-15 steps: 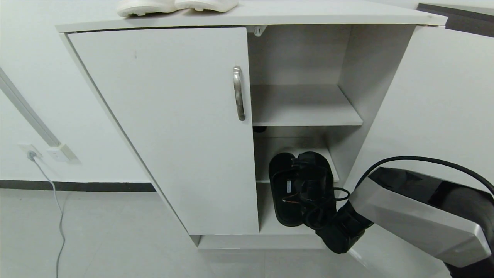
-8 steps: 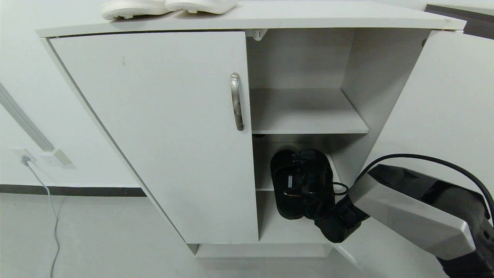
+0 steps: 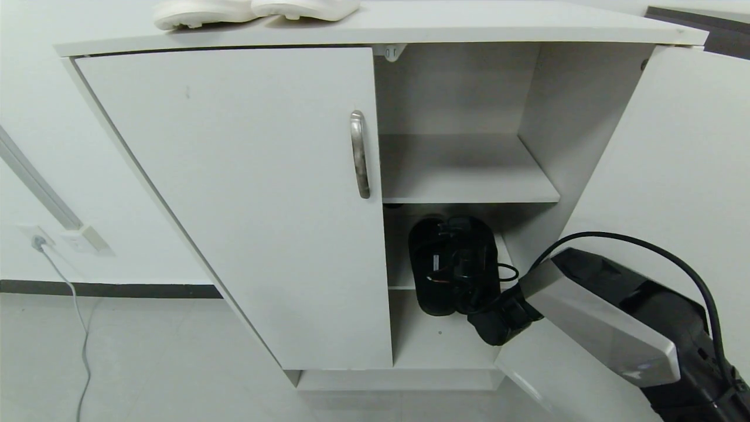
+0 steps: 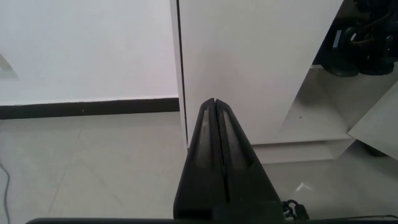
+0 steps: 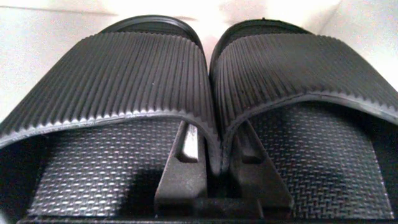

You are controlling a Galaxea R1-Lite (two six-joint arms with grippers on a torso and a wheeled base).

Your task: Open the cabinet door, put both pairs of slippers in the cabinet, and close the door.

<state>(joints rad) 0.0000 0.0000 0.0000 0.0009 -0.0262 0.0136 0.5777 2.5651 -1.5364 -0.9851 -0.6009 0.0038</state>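
Note:
A pair of black slippers (image 3: pixel 428 281) hangs in the open right half of the white cabinet (image 3: pixel 234 193), over the front of its low shelf (image 3: pixel 398 275). My right gripper (image 3: pixel 463 264) is shut on them. In the right wrist view its fingers (image 5: pixel 186 168) pinch the two inner walls of the black slippers (image 5: pixel 124 81) together. A pair of white slippers (image 3: pixel 252 10) lies on the cabinet top. My left gripper (image 4: pixel 214 112) is shut and empty, low over the floor in front of the closed left door (image 4: pixel 249 56).
The right door (image 3: pixel 674 164) stands wide open beside my right arm. The upper shelf (image 3: pixel 463 170) and the bottom compartment (image 3: pixel 433 346) are bare. The left door has a metal handle (image 3: pixel 360 153). A wall socket with a cable (image 3: pixel 35 241) is at far left.
The head camera shifted early on. Since then my right gripper has carried the black slippers deeper into the cabinet opening.

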